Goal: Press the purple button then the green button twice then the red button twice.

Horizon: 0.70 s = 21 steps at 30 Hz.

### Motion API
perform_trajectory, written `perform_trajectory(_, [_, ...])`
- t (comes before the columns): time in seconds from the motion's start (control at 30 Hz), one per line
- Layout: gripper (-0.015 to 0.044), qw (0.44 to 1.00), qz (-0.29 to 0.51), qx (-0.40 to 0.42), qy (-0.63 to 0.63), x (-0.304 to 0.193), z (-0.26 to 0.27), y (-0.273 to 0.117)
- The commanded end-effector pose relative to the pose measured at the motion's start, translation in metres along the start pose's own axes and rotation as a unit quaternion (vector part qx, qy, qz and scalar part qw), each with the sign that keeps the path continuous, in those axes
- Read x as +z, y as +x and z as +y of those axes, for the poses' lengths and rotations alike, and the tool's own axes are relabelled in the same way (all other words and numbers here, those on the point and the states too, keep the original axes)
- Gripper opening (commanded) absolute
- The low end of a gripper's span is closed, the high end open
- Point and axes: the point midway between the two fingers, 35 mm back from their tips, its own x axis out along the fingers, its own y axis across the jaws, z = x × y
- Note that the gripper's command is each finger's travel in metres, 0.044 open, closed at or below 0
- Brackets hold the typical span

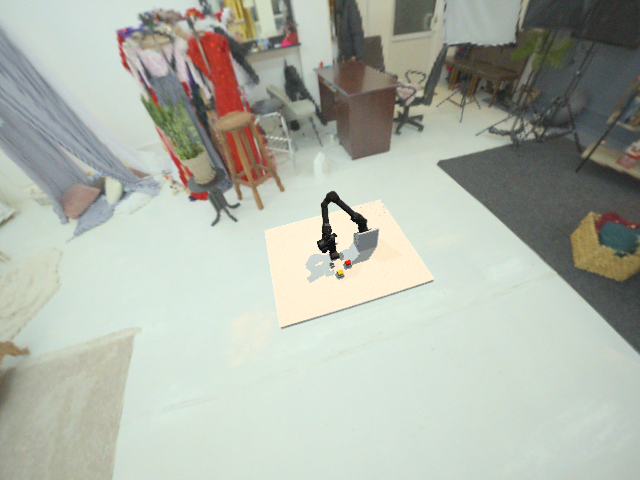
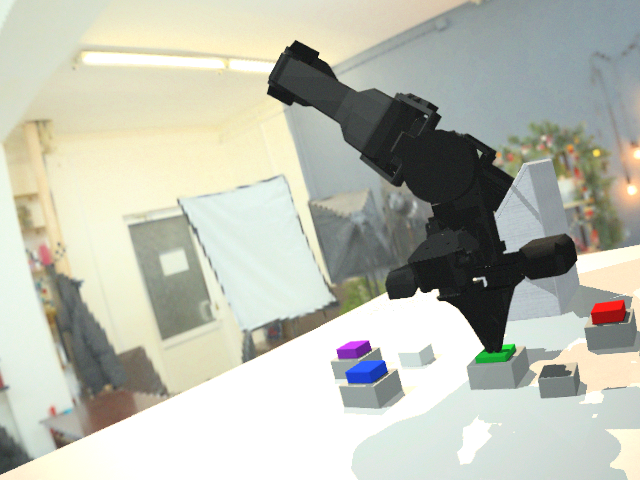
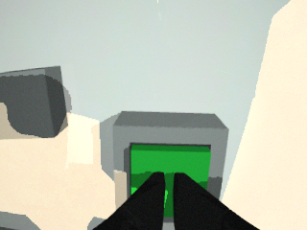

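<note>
My gripper [image 2: 494, 350] [image 3: 168, 182] is shut and empty, pointing down. Its fingertips rest on the cap of the green button [image 2: 491, 355] [image 3: 170, 162]. That cap sits low in its grey housing, pressed down. The purple button [image 2: 354, 349] stands to the left in the exterior view, with its cap up. The red button [image 1: 348, 262] [image 2: 608, 312] stands to the right of the green one in the exterior view, also with its cap up. In the top view the arm hides the green and purple buttons.
The blue button [image 2: 366, 372] stands just in front of the purple one. A white block [image 2: 416, 355] lies between purple and green. A grey block [image 2: 559, 384] [image 3: 30, 103] lies close beside the green button. The yellow button [image 1: 340, 272] stands near the red one. A grey wedge-shaped body [image 1: 366, 240] [image 2: 537, 248] stands behind.
</note>
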Motion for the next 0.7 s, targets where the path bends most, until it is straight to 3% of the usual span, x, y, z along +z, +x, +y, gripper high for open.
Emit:
perform_trajectory(0.0, [0.002,1.0,0.002,-0.002,-0.004,-0.001,0.0,0.001])
perform_trajectory(0.17, [0.002,1.0,0.002,-0.002,-0.004,-0.001,0.0,0.001])
perform_trajectory(0.33, [0.002,1.0,0.002,-0.001,-0.004,-0.001,0.0,-0.033])
perform_trajectory(0.67, [0.002,1.0,0.002,-0.001,-0.004,-0.001,0.0,-0.026])
